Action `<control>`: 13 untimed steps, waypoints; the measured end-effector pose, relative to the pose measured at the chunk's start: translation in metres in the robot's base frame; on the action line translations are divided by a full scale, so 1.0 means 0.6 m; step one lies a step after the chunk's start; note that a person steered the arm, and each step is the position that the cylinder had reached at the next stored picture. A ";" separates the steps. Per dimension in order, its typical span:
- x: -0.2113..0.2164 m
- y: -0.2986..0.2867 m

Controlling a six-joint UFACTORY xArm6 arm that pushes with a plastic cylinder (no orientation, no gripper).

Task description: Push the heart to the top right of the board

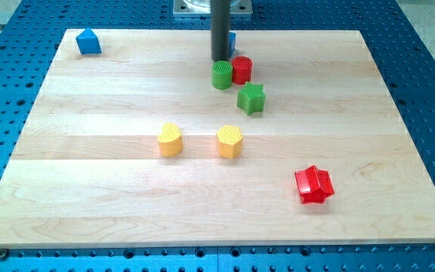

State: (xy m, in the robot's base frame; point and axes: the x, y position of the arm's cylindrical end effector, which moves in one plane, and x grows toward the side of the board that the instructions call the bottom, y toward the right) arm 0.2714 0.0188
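Note:
The yellow heart (170, 140) lies left of the board's middle. My tip (220, 60) is at the view's top centre, far up and to the right of the heart. It stands just behind the green cylinder (222, 75), touching it or nearly so. A red cylinder (242, 69) sits against the green cylinder's right side.
A yellow hexagon (229, 141) lies right of the heart. A green star (251, 98) sits below the cylinders. A red star (313, 185) is at the lower right. A blue block (88, 41) is in the top left corner. Another blue block (232, 39) is partly hidden behind the rod.

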 end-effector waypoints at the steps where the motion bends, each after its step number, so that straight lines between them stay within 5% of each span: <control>1: 0.002 -0.007; 3: 0.003 -0.042; 5: 0.226 -0.282; 7: 0.407 -0.265; 10: 0.311 -0.079; 12: 0.374 -0.114; 13: 0.343 0.010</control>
State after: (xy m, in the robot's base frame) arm 0.4769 0.0248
